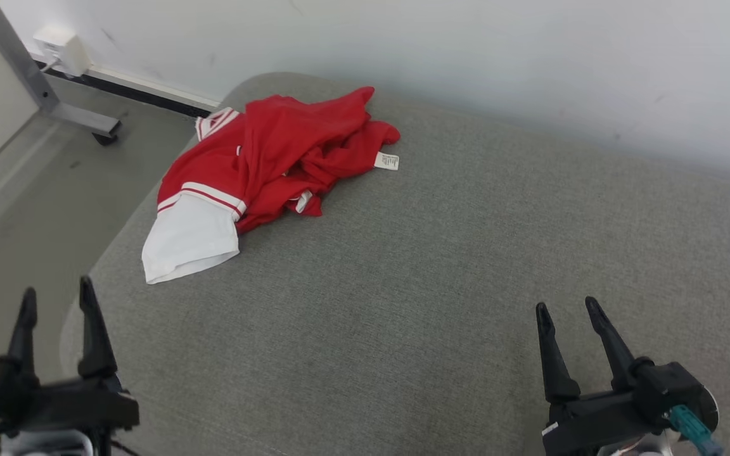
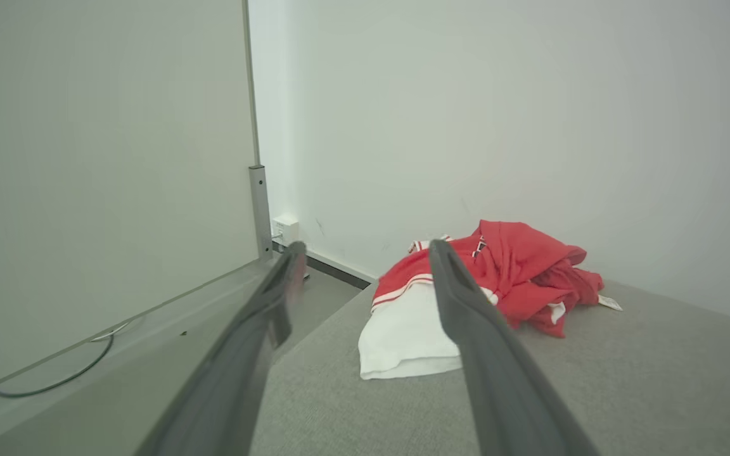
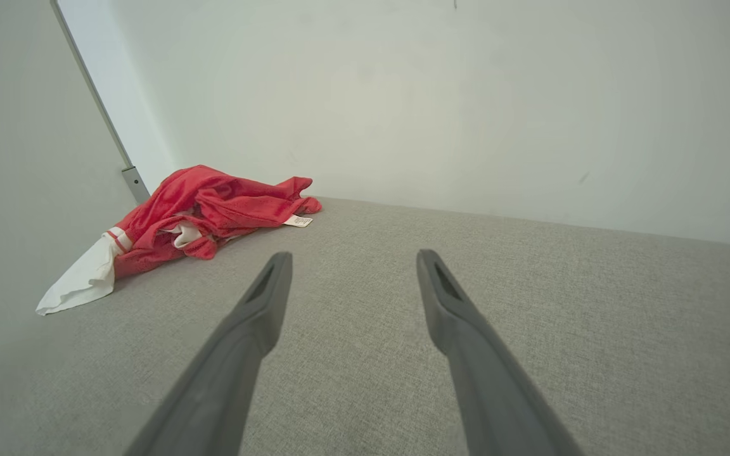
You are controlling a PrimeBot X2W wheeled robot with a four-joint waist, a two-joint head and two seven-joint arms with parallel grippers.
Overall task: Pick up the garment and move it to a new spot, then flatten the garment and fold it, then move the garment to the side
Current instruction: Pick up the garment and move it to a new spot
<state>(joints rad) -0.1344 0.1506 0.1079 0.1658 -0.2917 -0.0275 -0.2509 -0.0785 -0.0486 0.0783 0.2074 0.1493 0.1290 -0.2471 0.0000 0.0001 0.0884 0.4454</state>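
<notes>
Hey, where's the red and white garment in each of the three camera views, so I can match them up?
Head view: the garment lies upper left of centre, at the far left corner of the grey cushion.
Left wrist view: the garment lies right of centre, at mid height.
Right wrist view: the garment lies at the left, at mid height.
Shared landmark: the small white label on the garment's right edge.

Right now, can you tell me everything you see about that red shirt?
The red shirt looks like a soft knit and is crumpled in a loose heap. One white sleeve sticks out toward the robot, joined by red-and-white striped trim. A small white label pokes out on the right side. It lies at the far left corner of the grey fabric cushion, close to the wall, with nothing else touching it.
</notes>
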